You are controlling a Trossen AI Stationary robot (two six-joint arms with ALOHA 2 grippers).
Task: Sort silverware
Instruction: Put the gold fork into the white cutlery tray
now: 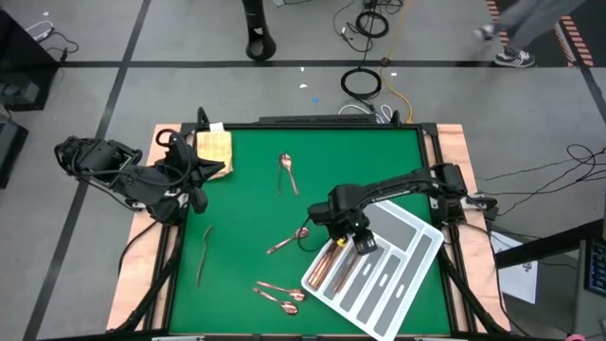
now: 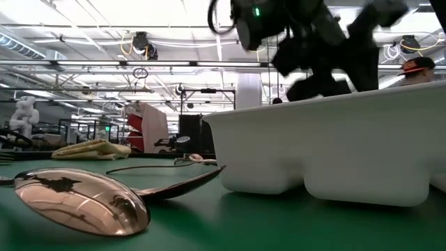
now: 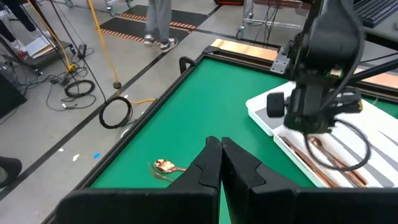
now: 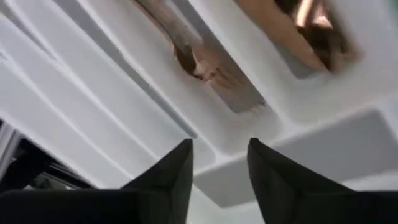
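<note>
Two grippers in play: left gripper [image 1: 194, 194] parked by the folded cloth [image 1: 214, 149], fingers pressed together. Loose silverware [image 1: 288, 242] scattered mid-mat, more already in the white tray [image 1: 417, 260]; right gripper [image 1: 358, 242] over the tray, fingers spread, empty.

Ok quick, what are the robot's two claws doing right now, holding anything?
Left gripper: shut, holding nothing, off at the table's left side.
Right gripper: open, empty, over the white tray.
</note>
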